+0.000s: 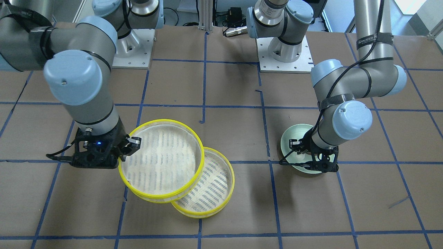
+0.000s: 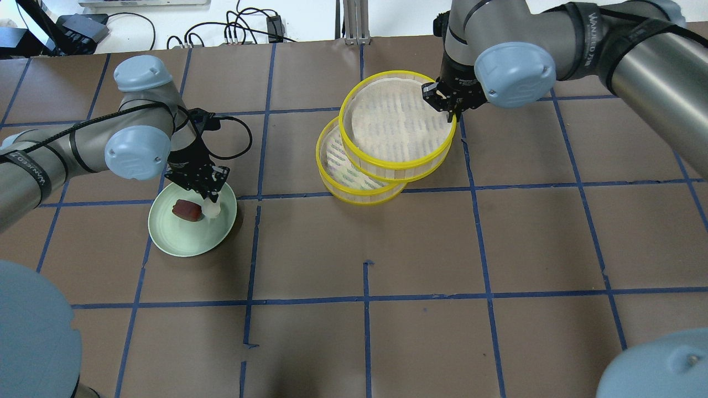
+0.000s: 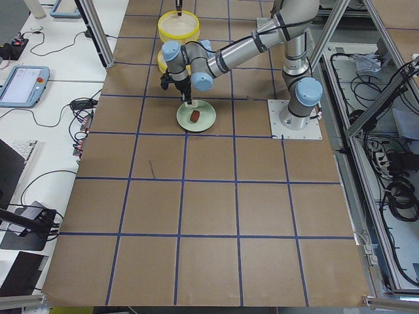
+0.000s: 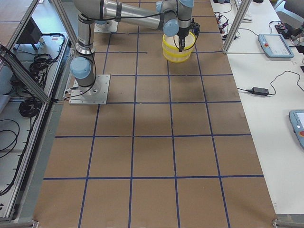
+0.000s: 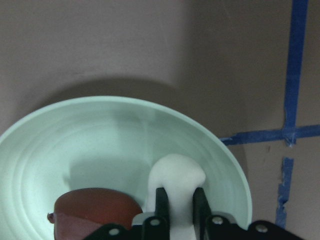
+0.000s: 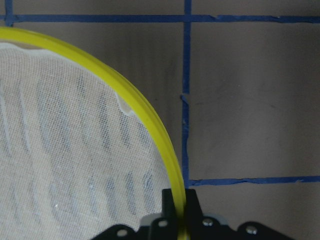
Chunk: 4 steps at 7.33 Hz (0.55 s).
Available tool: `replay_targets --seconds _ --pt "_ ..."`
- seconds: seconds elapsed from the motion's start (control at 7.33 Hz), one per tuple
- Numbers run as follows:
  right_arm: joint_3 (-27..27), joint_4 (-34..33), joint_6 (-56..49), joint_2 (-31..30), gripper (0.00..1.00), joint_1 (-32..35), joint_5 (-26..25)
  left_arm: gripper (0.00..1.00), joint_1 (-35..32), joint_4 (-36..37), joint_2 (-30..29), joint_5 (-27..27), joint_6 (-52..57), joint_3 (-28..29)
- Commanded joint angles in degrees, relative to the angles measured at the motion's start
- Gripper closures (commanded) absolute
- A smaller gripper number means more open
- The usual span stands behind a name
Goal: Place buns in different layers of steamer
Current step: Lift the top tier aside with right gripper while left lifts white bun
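My left gripper is shut on the white bun, low over the pale green plate. I cannot tell whether the bun still touches the plate. The reddish-brown bun lies on the plate beside it, also in the left wrist view. My right gripper is shut on the yellow rim of the steamer's upper layer. That layer is held in the air, offset over the lower layer. Both layers hold nothing.
The table is brown paper with blue tape grid lines. The steamer stands at the far middle and the plate on my left side. Both arm bases stand at the table's near edge, with cables beyond the far edge.
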Motion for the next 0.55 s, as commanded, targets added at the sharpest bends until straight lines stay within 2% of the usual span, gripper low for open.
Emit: replay_targets --seconds 0.0,0.27,0.41 --pt "0.2 2.0 -5.5 -2.1 0.92 -5.4 -1.2 0.97 -4.8 -3.8 1.0 -6.7 -10.3 7.5" --pt "1.3 1.0 -7.2 -2.1 0.93 -9.6 -1.9 0.97 -12.1 -0.4 -0.9 -14.6 -27.4 11.0" --pt "2.2 1.2 -7.5 -2.1 0.93 -13.0 -1.3 0.97 -17.0 6.7 -5.2 -20.0 -31.7 11.1"
